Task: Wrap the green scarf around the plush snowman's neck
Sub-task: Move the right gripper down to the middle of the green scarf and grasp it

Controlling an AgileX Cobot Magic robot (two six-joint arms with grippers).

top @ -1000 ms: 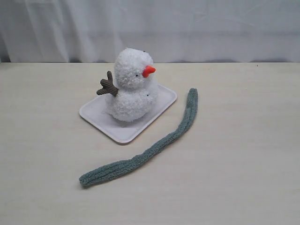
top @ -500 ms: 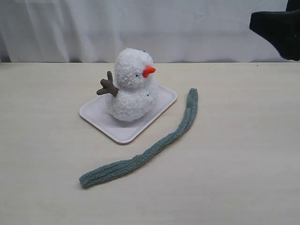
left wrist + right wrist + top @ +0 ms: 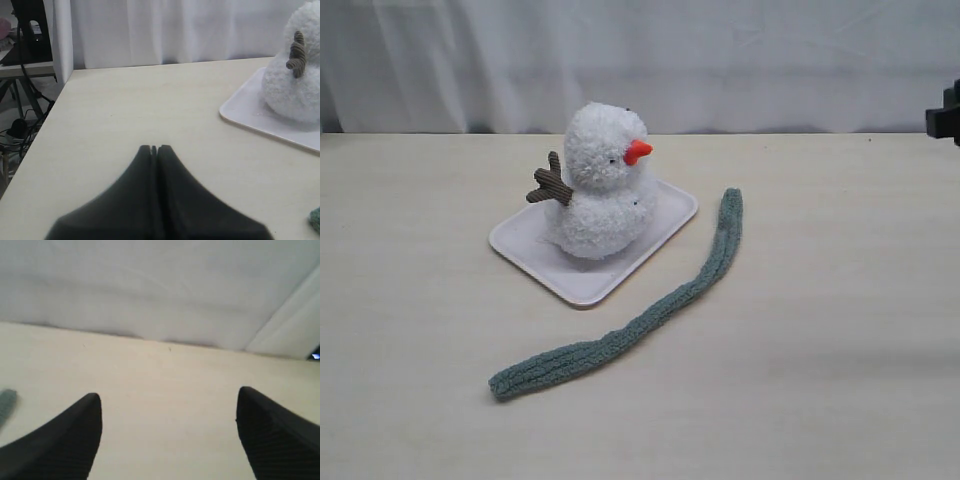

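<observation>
The left jaws are matte black, smooth and unmarked, each broad at the base and tapering in a curve to a narrow blunt tip; the right jaws are black too, with rounded tips and a fine ribbed grain on their faces; in the exterior view a small black angular piece of the right arm (image 3: 948,112) shows at the edge.

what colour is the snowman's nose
The nose is orange-red, clearest in the exterior view.

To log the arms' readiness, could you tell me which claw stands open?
The right claw: its jaws stand wide apart, while the left claw has its jaws pressed together.
</observation>
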